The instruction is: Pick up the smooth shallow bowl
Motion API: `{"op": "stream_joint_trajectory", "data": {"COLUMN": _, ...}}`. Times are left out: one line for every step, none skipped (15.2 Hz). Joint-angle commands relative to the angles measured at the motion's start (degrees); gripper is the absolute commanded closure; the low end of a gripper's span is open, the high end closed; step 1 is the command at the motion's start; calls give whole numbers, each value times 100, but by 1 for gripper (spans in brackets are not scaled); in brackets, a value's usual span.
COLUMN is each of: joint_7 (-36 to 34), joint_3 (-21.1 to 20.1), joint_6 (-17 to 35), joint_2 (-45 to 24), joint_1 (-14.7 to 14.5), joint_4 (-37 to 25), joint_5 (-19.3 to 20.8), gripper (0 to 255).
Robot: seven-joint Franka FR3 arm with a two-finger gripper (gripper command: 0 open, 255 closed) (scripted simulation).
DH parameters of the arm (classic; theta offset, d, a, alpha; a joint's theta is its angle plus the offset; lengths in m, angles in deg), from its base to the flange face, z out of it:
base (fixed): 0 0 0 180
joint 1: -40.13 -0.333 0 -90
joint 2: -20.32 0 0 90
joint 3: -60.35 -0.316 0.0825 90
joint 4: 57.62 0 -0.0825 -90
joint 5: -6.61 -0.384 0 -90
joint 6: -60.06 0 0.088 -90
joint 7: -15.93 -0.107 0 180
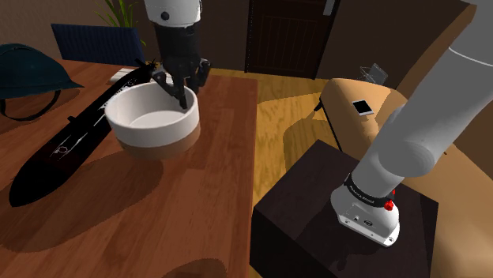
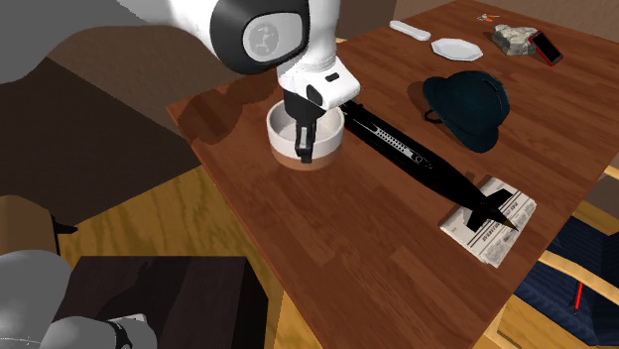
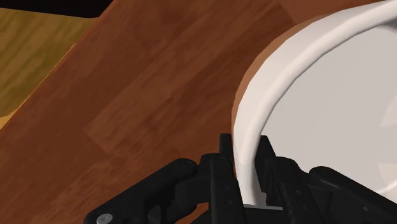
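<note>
A white shallow bowl [image 1: 150, 118] with a tan lower band is on the brown wooden table [image 1: 205, 205], near its edge towards the stand. My black gripper [image 1: 183, 99] comes down from above and is shut on the bowl's rim, one finger inside and one outside. In the second exterior view the gripper [image 2: 304, 149] clasps the near wall of the bowl [image 2: 283, 124]. In the wrist view the fingers [image 3: 249, 165] pinch the white rim of the bowl [image 3: 331, 95]. I cannot tell whether the bowl rests on the table or hangs just above it.
A long black pointed object [image 1: 71, 146] lies beside the bowl, its tip on a newspaper [image 2: 488, 218]. A dark blue hat [image 2: 466, 104] sits beyond it. A white plate [image 2: 456, 48] is at the far end. The dark stand [image 1: 348, 213] is beside the table edge.
</note>
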Motion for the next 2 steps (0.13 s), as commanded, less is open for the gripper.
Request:
{"op": "stream_joint_trajectory", "data": {"joint_7": 1, "joint_3": 2, "joint_6": -74, "joint_2": -2, "joint_1": 2, "joint_4": -78, "joint_5": 2, "gripper": 255}}
{"op": "stream_joint_trajectory", "data": {"joint_7": 1, "joint_3": 2, "joint_6": -74, "joint_2": -2, "joint_1": 2, "joint_4": -78, "joint_5": 2, "gripper": 255}}
